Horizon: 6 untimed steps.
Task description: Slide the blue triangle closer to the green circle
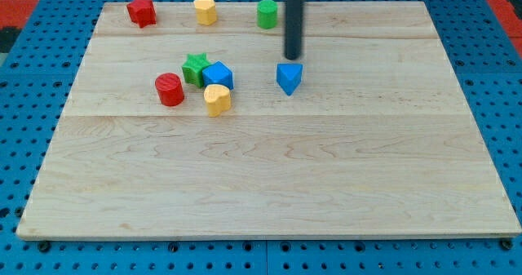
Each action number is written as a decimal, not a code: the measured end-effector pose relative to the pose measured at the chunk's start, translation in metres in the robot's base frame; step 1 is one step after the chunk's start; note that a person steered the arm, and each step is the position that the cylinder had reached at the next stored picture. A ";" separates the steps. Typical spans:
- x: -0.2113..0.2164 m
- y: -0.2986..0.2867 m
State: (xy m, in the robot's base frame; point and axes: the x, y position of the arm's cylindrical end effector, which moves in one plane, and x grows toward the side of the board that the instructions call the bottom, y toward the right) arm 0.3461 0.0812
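Observation:
The blue triangle [289, 77] lies on the wooden board, right of the middle, in the upper half. The green circle [267, 14] stands near the view's top edge of the board, above and slightly left of the triangle. My tip [293, 57] is at the end of the dark rod, just above the blue triangle's upper edge, very close to it; I cannot tell whether it touches. The tip lies between the triangle and the green circle, to the circle's lower right.
A cluster lies left of the triangle: a green star [195, 68], a blue cube [218, 76], a red cylinder [170, 89] and a yellow block [217, 99]. A red block [141, 11] and a yellow block [205, 10] sit along the top edge.

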 end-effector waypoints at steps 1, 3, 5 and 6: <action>0.062 0.045; 0.028 -0.042; 0.027 -0.085; -0.024 -0.070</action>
